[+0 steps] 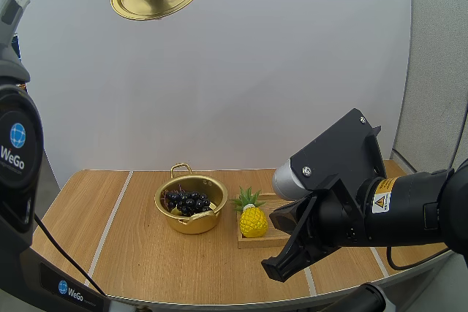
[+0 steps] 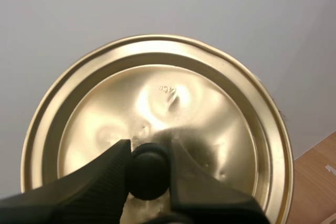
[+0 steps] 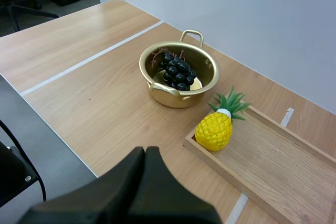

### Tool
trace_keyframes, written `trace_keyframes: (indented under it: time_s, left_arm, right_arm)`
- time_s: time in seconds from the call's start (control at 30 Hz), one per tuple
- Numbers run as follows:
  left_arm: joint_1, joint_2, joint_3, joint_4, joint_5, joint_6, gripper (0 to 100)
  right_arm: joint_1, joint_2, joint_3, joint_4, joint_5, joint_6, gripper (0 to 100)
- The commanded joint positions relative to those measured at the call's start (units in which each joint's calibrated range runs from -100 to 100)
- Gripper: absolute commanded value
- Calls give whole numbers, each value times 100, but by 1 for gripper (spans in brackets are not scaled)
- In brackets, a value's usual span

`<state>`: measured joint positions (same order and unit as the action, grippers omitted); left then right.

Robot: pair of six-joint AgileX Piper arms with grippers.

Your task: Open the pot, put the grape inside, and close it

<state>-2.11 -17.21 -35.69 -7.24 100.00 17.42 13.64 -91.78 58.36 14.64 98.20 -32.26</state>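
**Holding the lid aloft with the grapes in the pot**

The left gripper point(image 2: 148, 153) is clenched on the black knob point(image 2: 148, 178) of the golden lid point(image 2: 157, 98), its two fingers pinching the knob from either side. In the high view the lid hangs well above the table point(image 1: 124, 246), far from the pot.

The pot point(image 1: 194, 223) stands open on the wood, and the bunch of dark grapes point(image 1: 188, 201) lies inside it. Just beside the pot a yellow toy pineapple point(image 1: 253, 222) rests on the near end of a wooden tray point(image 3: 273, 161).

The right gripper point(image 3: 146, 153) hovers above the table's front edge, near the tray, its fingers pressed together into one dark wedge, grasping nothing.
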Motion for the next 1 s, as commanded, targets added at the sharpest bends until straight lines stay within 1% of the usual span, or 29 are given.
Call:
trace_keyframes:
  time_s: [0.0,0.2,0.43,0.57,0.87,0.97]
  left_arm:
    - [-12,-1,239,-15,0,18,0]
    - [-12,-12,1341,-221,0,53,0]
    - [-12,1,3016,-745,0,522,0]
    - [-12,1,3788,-964,0,812,0]
    - [-12,1,5487,-990,-33,1237,0]
    - [-12,42,5890,-990,-754,1314,0]
  right_arm:
    - [-24,-47,-10,0,45,18,0]
    - [-24,-47,-10,-14,45,18,0]
    - [-24,-47,-10,-14,45,18,0]
    - [-24,-47,-10,-14,45,18,0]
    - [-71,-47,-10,9,45,18,0]
    - [-71,-47,-10,9,45,18,0]
